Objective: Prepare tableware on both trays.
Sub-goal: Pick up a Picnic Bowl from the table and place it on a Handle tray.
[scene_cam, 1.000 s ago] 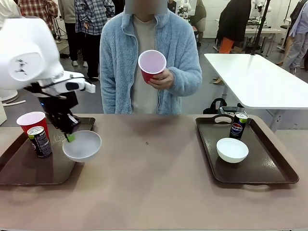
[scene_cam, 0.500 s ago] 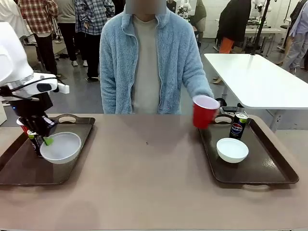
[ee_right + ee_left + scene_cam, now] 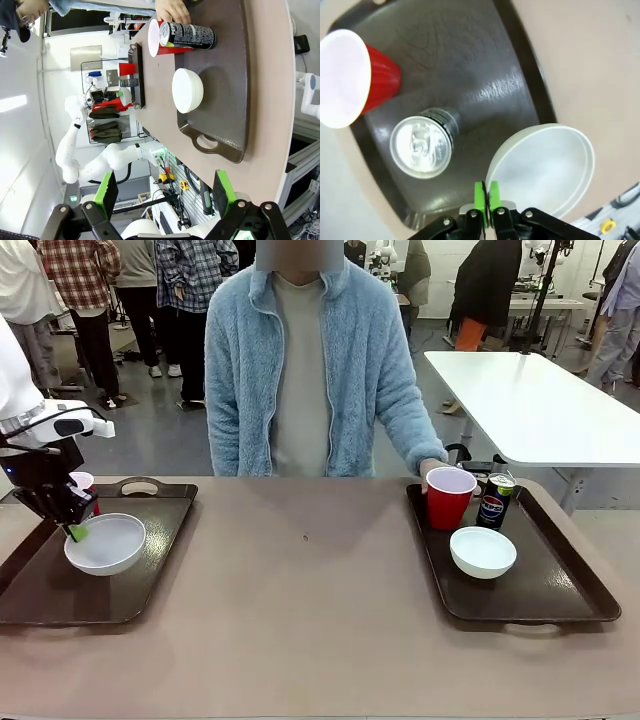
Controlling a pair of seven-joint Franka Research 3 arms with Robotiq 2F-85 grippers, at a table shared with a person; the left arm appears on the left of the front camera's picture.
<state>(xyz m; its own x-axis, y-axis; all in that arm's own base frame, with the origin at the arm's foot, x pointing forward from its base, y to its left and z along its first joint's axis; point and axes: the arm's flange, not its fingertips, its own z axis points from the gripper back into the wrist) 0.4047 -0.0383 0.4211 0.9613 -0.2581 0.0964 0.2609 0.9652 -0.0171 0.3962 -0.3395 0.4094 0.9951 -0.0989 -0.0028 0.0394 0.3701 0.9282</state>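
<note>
Our left hand (image 3: 486,196) is pinching a white bowl (image 3: 545,170) by its rim, its arm hiding the can (image 3: 421,146) from the front view, while our right hand (image 3: 165,192) is gaping empty.

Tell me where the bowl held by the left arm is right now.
In the front view, the bowl sits over the left tray, pinched at its rim by the left tool.

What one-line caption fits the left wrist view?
Left gripper pinching the rim of a small round white bowl over a dark brown plastic tray, beside a red plastic cup and silver-topped can.
</note>
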